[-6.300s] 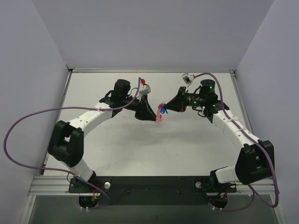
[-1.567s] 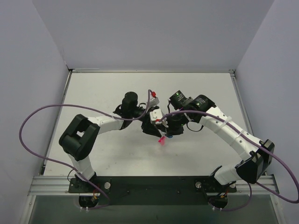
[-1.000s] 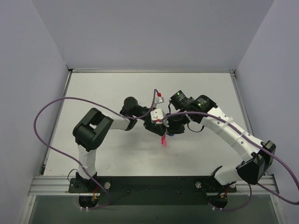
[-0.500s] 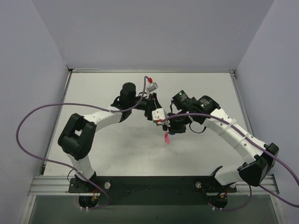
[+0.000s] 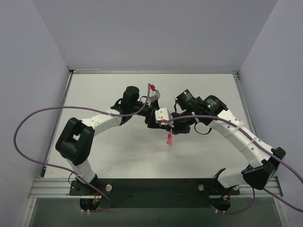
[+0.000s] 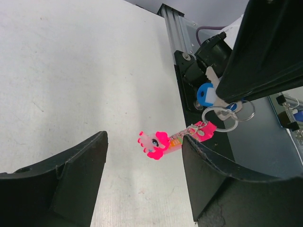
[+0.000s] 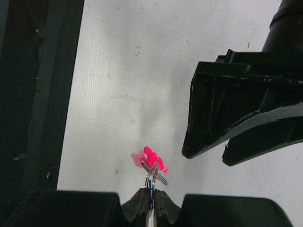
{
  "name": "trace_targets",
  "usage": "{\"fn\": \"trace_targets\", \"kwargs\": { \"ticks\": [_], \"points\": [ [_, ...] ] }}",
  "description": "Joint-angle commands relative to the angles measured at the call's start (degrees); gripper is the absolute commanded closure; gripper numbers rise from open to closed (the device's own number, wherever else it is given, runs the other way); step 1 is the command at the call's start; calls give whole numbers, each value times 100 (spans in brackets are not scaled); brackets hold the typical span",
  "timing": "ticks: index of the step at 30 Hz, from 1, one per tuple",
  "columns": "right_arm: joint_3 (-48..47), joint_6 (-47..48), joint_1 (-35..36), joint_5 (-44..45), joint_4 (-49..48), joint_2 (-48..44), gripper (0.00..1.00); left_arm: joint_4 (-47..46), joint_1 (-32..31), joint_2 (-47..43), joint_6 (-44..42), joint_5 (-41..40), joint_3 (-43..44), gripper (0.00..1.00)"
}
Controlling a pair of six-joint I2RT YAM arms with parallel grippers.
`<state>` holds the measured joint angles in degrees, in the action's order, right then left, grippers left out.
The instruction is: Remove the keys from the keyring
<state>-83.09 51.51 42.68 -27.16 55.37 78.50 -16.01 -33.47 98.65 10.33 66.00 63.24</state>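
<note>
My right gripper (image 7: 150, 194) is shut on the blue key (image 6: 206, 93) and holds the bunch above the table. The silvery keyring (image 6: 222, 116) hangs just below its fingertips, and it also shows in the right wrist view (image 7: 158, 176). A bright pink piece (image 6: 154, 143) dangles from the ring on a pink strap; it shows in the right wrist view (image 7: 149, 159) and the top view (image 5: 169, 139). My left gripper (image 6: 144, 137) is open and empty, with the pink piece hanging just beyond its fingertips, touching neither. In the top view the left gripper (image 5: 152, 119) is just left of the right gripper (image 5: 171, 131).
The white table (image 5: 118, 151) lies below both grippers. The black base rail (image 5: 151, 187) with the arm mounts runs along the near edge. Purple cables (image 5: 33, 118) loop beside both arms. Grey walls enclose the left, right and far sides.
My left gripper swung away toward the back and has come back close to the hanging bunch, jaws open. My right gripper has kept hold of the blue key, while moving and turning.
</note>
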Motion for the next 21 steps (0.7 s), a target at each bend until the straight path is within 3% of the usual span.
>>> {"fn": "trace_targets", "kwargs": {
  "ticks": [1,15,21],
  "points": [
    [-453,96,153,184,526,-160,100,-165,-63,-21,-215,387,65,27],
    [-1051,140,531,967,703,473,100,-859,-353,-232,311,924,-251,27],
    [-1043,105,610,1072,764,605,100,-1747,-344,-285,1014,994,-435,28]
  ]
}}
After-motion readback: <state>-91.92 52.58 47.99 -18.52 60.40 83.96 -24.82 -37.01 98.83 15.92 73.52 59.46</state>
